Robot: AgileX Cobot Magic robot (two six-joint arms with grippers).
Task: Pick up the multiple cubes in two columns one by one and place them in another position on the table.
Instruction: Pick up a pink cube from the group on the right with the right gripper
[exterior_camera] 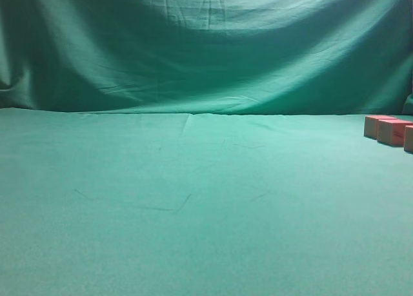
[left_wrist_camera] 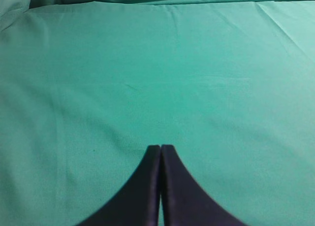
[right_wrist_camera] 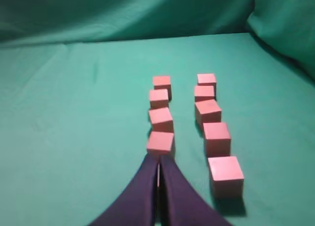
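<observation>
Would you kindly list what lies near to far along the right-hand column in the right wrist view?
Nearest cube → second cube → third cube → fourth cube → farthest cube → backdrop cloth.

Only the gripper fingers show, nothing of the arms. Left gripper [left_wrist_camera: 161,147]: two smooth, matte, near-black fingers, broad at the base, curving in to narrow squared tips, thin seam between them. Right gripper [right_wrist_camera: 158,158]: same shape, dark with a purple tint. No visible screws, cables or markings.
</observation>
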